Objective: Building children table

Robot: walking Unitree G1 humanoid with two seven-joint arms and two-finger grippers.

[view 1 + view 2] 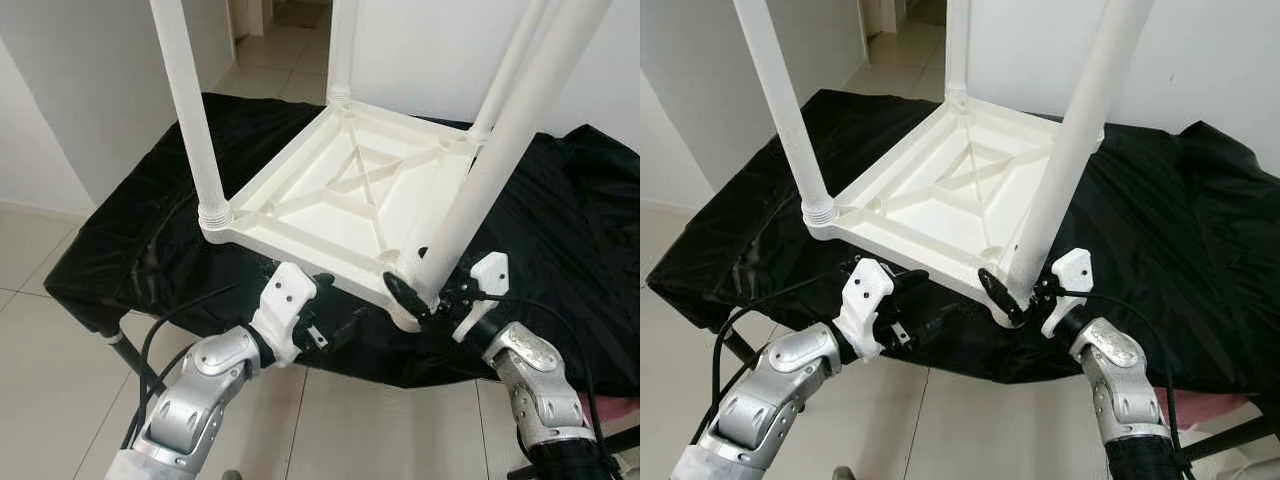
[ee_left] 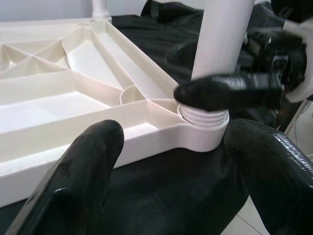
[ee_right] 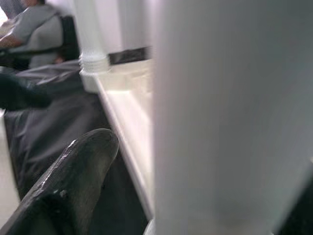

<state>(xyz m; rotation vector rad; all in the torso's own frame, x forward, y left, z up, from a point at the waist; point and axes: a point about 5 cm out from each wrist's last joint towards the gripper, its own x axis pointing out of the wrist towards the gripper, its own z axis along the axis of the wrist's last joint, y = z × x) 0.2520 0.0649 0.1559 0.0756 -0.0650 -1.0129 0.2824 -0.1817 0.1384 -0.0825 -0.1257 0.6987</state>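
Four white legs stand up from the upturned children's table top, which lies ribbed underside up on a worktop draped in black cloth. Near-right leg sits in the corner socket closest to the robot; its threaded collar shows just above the socket rim in the left wrist view. Right gripper is open around the near-right leg just above that collar, one black finger across the front of the leg, the other behind it. Right wrist view is mostly the blurred white leg up close, with one black finger beside it. Left gripper hangs at the near edge of the table top, left of that corner, fingers apart and gripping nothing; its two black fingers frame the socket in the left wrist view. Near-left leg is seated at the left corner, threaded collar visible at its base. Far-left leg and far-right leg stand at the back corners. Tiled floor around the worktop, white wall to the left. A seated person in grey shows in the background of the right wrist view, blurred.
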